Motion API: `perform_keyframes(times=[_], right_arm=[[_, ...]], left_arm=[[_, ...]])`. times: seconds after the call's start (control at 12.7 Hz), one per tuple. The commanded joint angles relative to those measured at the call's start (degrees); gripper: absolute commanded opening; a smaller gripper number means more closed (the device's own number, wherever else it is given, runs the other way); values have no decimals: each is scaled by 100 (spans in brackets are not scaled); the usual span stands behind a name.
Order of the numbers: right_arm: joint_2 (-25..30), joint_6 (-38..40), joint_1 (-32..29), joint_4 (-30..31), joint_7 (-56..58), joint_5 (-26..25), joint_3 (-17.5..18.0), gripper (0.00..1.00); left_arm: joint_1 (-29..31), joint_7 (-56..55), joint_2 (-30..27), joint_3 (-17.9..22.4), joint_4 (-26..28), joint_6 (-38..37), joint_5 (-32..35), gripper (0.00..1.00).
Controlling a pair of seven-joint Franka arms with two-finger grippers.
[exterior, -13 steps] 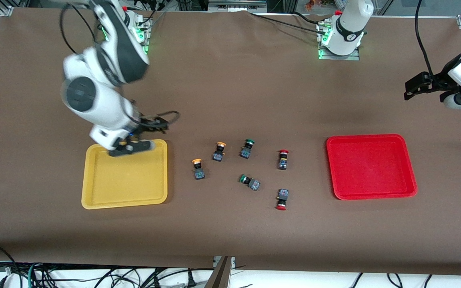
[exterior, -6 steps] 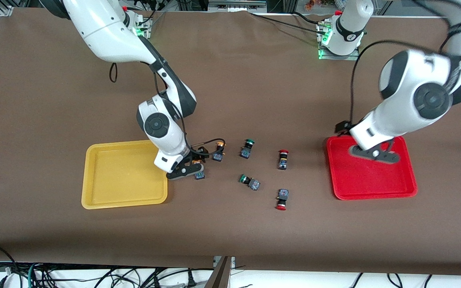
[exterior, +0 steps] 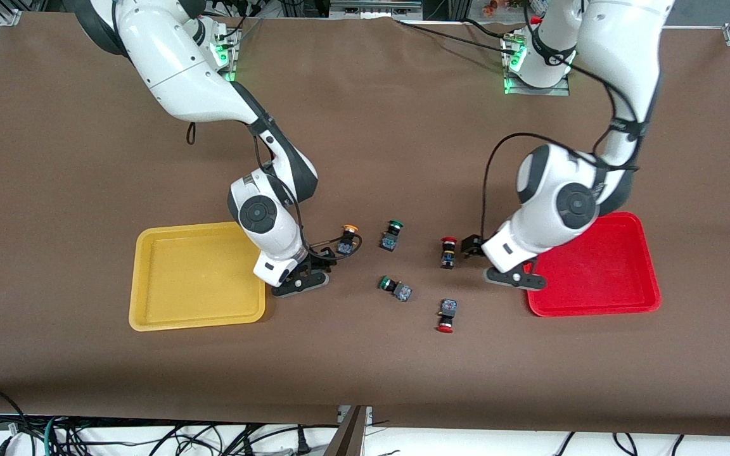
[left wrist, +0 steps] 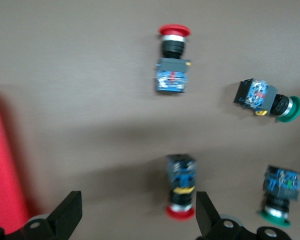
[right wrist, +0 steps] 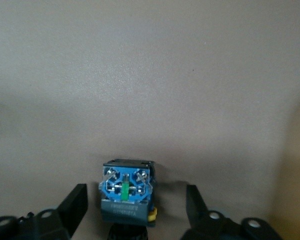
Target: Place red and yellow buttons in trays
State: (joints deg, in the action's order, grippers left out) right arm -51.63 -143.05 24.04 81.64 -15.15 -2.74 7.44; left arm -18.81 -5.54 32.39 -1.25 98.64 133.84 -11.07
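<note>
My right gripper (exterior: 312,267) is open, low at the table beside the yellow tray (exterior: 195,277). A button's black body with blue terminals (right wrist: 126,192) sits between its fingers (right wrist: 75,204), untouched, its cap hidden. A second yellow button (exterior: 347,240) stands close by. My left gripper (exterior: 480,258) is open, just off the red tray's (exterior: 599,266) edge, near a red button (exterior: 448,251). That button also shows in the left wrist view (left wrist: 181,186), close to one finger (left wrist: 206,217). The other red button (exterior: 446,316) lies nearer the camera.
Two green-capped buttons sit among the others, both on their sides (exterior: 394,288). Both trays hold nothing. Brown cloth covers the table.
My right gripper moved from over the yellow tray to around the yellow button beside it. My left arm swung in from the table's end, over the red tray, to the red button.
</note>
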Motion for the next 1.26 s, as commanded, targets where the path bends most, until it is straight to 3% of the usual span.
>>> perform_keyframes(times=[0.0, 0.08, 0.24, 0.47, 0.55, 0.63, 0.71, 0.79, 0.87, 0.95, 1.03, 1.18], right_arm=[[13, 171, -30, -157, -76, -8, -32, 17], [135, 520, -135, -175, -67, 1, -24, 2], [460, 1276, -329, -201, 90, -25, -15, 0], [768, 1866, -828, -210, 1290, -77, -41, 0], [795, 1912, -1005, -201, 1783, -95, -58, 0], [787, 1895, -1181, -201, 2223, -95, -120, 0], [778, 1869, -1330, -175, 2497, -104, -181, 8], [717, 1842, -1454, -140, 2604, -113, -269, 18], [690, 1833, -1568, -96, 2649, -122, -287, 48], [681, 1842, -1656, -87, 2623, -61, -287, 91], [698, 1894, -1674, -104, 2571, 9, -261, 99], [856, 2183, -1544, -131, 2125, 351, -226, 99]], left_arm=[[-368, -316, 345, 29, 6, 537, -27, 100], [-412, -334, 451, 29, 6, 625, 95, 100], [-465, -342, 601, 29, 50, 740, 481, 100], [-527, -325, 646, -32, 374, 1133, 518, 100], [-536, -334, 646, -68, 445, 1214, 510, 69], [-510, -343, 637, -120, 472, 1206, 509, 30], [-457, -334, 602, -147, 463, 1180, 509, 10], [-448, -325, 576, -147, 463, 1171, 509, 1], [-439, -334, 540, -147, 454, 1162, 509, 0], [-396, -334, 383, -138, 463, 1041, 509, 0], [-247, -343, 182, -147, 437, 596, 509, 0], [183, -255, -327, -138, 428, -633, 509, 0]])
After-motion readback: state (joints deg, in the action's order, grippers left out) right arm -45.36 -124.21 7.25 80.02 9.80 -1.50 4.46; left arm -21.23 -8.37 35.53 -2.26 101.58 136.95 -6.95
